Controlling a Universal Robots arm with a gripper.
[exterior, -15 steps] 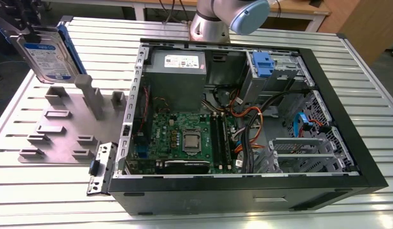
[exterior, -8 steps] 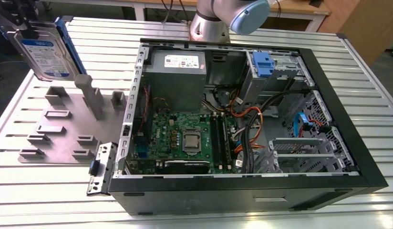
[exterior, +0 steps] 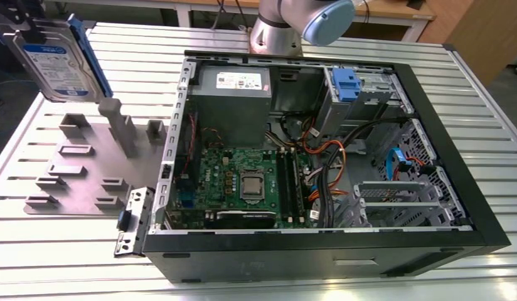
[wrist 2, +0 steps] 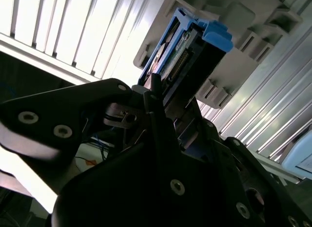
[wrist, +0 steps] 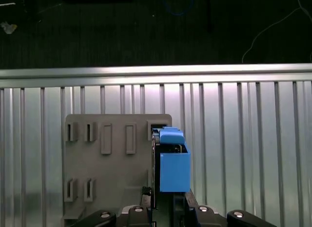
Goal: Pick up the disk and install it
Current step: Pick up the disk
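Note:
The disk (exterior: 56, 61), a silver drive with a blue-and-white label in a blue frame, hangs upright at the exterior view's far left, above the far end of the grey holder plate (exterior: 78, 164). My gripper (exterior: 30, 25) is shut on its upper edge. In the first wrist view the disk's blue frame (wrist: 173, 164) sticks out from between my gripper's (wrist: 166, 200) fingers, over the plate's (wrist: 109, 158) slotted edge. The second wrist view shows the disk (wrist 2: 187, 53) end-on, held in the dark fingers (wrist 2: 146, 97), with the plate (wrist 2: 243, 46) well beyond it.
An open computer case (exterior: 459, 207) lies on the slatted metal table (exterior: 66, 251) to the exterior view's right of the plate. Inside it are a motherboard (exterior: 241, 182), a grey power supply (exterior: 233, 84), cables and a blue-handled caddy (exterior: 346, 83). The arm's base (exterior: 280, 31) stands behind the case.

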